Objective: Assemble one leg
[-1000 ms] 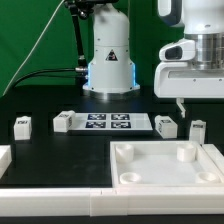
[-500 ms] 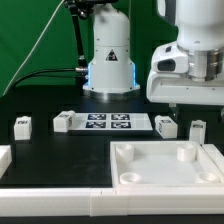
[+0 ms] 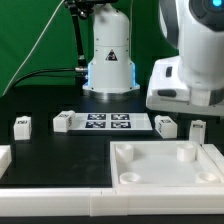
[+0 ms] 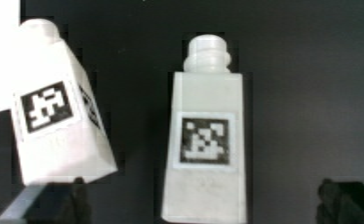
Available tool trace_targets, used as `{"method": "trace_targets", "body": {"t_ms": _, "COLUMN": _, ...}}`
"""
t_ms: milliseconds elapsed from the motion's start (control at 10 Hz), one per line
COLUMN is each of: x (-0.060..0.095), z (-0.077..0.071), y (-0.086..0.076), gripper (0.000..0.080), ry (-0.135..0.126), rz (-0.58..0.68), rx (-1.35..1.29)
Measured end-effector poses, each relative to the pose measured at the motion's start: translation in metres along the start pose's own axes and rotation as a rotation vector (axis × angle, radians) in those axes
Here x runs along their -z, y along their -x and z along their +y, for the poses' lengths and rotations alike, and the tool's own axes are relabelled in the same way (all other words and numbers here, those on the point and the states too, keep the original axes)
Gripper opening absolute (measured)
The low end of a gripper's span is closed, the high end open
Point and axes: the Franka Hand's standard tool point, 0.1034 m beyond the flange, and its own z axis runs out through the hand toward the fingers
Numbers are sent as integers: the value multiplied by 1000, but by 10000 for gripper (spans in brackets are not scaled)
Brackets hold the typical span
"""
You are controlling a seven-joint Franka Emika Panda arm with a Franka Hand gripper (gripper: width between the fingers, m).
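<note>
**wrist view, then exterior view.** we found a neighbouring leg (image 4: 54,105) lying tilted, just beside one finger (image 4: 51,205) and slanting away from it. the leg (image 4: 205,135) lay straight in the gap between the fingers, its peg end pointing away from them. the gripper (image 4: 200,205) stood spread wide and held nothing. we judged that this spread let both pads pass the block's long sides. the tilted neighbour seemed the likeliest obstruction to the finger nearest it. in the exterior view an outer leg (image 3: 22,125), a spare leg (image 3: 63,121), the marker board (image 3: 107,123) and the white panel (image 3: 150,172) all lay well apart from the fingers, which the arm's body hid there.
</note>
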Motion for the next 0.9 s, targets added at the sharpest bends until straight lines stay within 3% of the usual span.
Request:
{"method": "trace_targets", "body": {"t_ms": 100, "x": -1, "z": 1, "y": 4, "gripper": 649, "ry": 17, "rz": -92, "rx": 14}}
{"method": "trace_targets", "body": {"t_ms": 200, "x": -2, "z": -3, "y": -5, "gripper": 649, "ry": 12, "rz": -74, "rx": 15}}
{"method": "trace_targets", "body": {"t_ms": 900, "x": -30, "z": -11, "y": -2, "gripper": 649, "ry": 32, "rz": -66, "rx": 26}}
